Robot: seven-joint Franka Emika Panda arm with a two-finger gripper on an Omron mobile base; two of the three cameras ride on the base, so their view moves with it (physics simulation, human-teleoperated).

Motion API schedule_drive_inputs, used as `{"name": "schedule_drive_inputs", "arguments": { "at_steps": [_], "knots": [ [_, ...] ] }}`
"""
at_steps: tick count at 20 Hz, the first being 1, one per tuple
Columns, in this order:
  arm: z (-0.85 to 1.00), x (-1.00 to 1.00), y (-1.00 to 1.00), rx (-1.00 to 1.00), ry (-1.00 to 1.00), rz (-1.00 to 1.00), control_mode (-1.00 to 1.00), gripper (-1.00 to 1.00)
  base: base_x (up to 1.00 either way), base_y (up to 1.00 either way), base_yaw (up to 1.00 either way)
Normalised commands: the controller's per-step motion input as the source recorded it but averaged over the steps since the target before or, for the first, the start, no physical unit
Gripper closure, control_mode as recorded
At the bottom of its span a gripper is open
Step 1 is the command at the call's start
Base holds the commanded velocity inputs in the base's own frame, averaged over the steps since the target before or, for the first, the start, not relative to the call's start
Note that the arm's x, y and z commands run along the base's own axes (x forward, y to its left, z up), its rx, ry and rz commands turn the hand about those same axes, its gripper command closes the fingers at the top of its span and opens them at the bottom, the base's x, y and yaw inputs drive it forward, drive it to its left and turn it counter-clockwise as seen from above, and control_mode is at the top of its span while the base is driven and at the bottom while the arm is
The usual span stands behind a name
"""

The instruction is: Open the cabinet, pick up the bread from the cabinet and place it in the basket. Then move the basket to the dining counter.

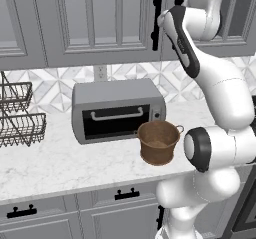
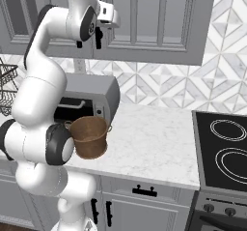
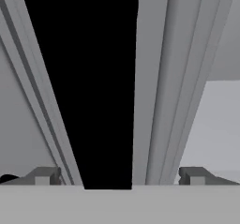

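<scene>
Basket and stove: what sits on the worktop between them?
Nothing. In the right base view the marble worktop runs bare from the basket to the stove.

Two base views flanking the arm, sharing the basket (image 1: 158,142); hand view seemingly tight against the cabinet (image 3: 164,78).
</scene>
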Motion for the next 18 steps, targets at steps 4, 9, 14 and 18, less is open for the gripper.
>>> {"name": "schedule_drive_inputs", "arguments": {
  "at_steps": [4, 9, 14, 18],
  "knots": [
    [-0.03, 0.31, 0.0, 0.0, -0.13, 0.0, -1.0, -1.0, 0.0, 0.0, 0.0],
    [-0.09, 0.22, 0.0, 0.0, -0.04, 0.02, -1.0, 1.0, 0.0, 0.0, 0.0],
    [-0.1, 0.21, 0.0, 0.0, -0.05, 0.01, -1.0, 1.0, 0.0, 0.0, 0.0],
    [-0.03, 0.01, -0.12, 0.03, -0.02, 0.0, -1.0, 1.0, 0.0, 0.0, 0.0]
  ]
}}
